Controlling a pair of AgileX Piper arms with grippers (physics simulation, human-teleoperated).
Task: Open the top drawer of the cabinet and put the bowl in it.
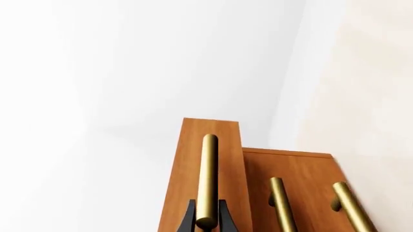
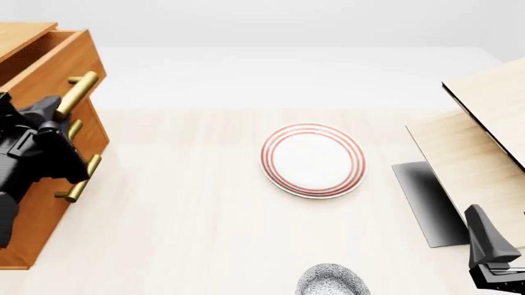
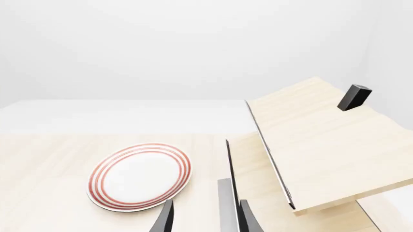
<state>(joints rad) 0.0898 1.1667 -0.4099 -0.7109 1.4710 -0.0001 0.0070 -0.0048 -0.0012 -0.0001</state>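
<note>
My left gripper [image 1: 206,217] clamps the top drawer's [image 2: 51,58] brass handle [image 1: 208,179].

Nearest me, the bowl [image 2: 332,281] sits at six o'clock on the table [image 2: 189,209]; my right gripper [image 3: 203,217] hangs with fingers apart, at four o'clock. The red-ringed plate [image 2: 313,160] lies centre. At ten o'clock, the drawer juts from the cabinet [image 2: 37,209].

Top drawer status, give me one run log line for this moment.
top drawer: pulled out partway | left gripper: on its handle | bowl: on table | right gripper: open, idle
</note>
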